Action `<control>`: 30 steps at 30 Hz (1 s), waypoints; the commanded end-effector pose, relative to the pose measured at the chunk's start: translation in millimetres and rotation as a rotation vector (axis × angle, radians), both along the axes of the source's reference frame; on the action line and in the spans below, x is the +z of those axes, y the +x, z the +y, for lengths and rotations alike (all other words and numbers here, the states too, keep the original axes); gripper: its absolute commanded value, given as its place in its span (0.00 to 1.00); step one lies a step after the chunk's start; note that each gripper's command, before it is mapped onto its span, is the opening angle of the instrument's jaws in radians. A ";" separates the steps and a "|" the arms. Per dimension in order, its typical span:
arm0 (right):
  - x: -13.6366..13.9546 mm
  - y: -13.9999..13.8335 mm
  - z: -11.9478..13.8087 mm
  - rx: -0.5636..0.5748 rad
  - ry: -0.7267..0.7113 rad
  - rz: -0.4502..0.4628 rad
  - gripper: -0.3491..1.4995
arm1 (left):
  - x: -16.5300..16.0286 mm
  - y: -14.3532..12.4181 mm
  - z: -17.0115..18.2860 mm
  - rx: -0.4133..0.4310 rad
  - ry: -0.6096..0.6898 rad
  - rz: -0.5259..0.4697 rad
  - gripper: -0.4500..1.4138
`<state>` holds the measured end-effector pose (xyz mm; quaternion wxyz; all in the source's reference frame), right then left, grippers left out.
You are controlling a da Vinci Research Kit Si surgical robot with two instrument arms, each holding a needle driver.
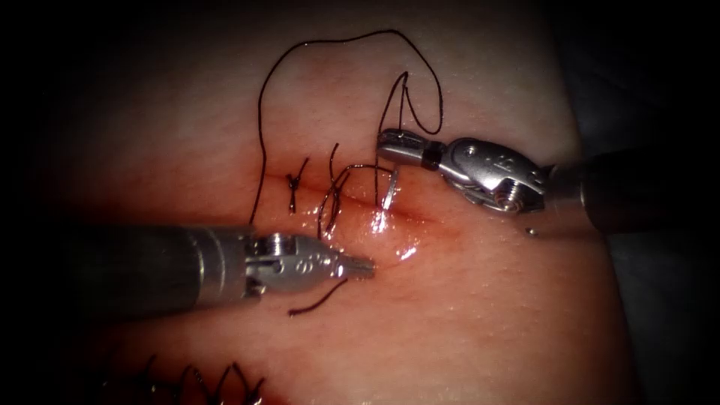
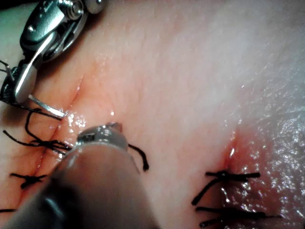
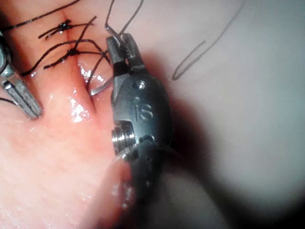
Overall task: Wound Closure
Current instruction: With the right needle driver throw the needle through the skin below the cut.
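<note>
Right tool [image 1: 390, 142]: fingers closed on the needle [image 1: 388, 193] near its back end, where the thread [image 1: 337, 41] joins it. The curve hangs down from the grip, and its tip sits at the cut [image 1: 420, 216], at or just in the surface; whether it has entered I cannot tell. The right wrist view shows the same hold, fingers [image 3: 125, 50] pinched together, needle crossing below them toward the wet edge of the cut.

Left tool [image 1: 360, 266]: fingers together, holding nothing, lying on the tissue [image 1: 487, 315] just below the cut, near the needle but apart from it.

Thread loops wide above the cut and comes down on its left part. Two tied stitches [image 1: 294, 181] sit left of the needle. A loose cut end [image 1: 319, 301] lies below the left tool.

Risks, as judged: the grip so far back on the needle could let it swivel under load. The slack loop could snag on the stitches. Red fluid [image 1: 390, 232] shines at the cut and could hide the tip.
</note>
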<state>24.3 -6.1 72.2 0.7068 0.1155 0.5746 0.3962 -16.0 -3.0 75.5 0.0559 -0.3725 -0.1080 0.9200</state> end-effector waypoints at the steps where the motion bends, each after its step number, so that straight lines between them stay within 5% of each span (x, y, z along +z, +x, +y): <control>1: 0.7 0.7 0.0 -0.010 -0.001 0.010 0.00 | 0.4 -0.4 -0.1 0.001 -0.001 -0.002 0.07; 13: 1.6 1.8 0.7 -0.002 0.223 0.172 0.00 | 0.7 -0.1 0.0 0.004 -0.001 -0.004 0.07; 30: 1.9 1.9 0.2 0.054 0.426 0.249 0.00 | 1.2 0.0 0.2 0.005 -0.001 -0.005 0.07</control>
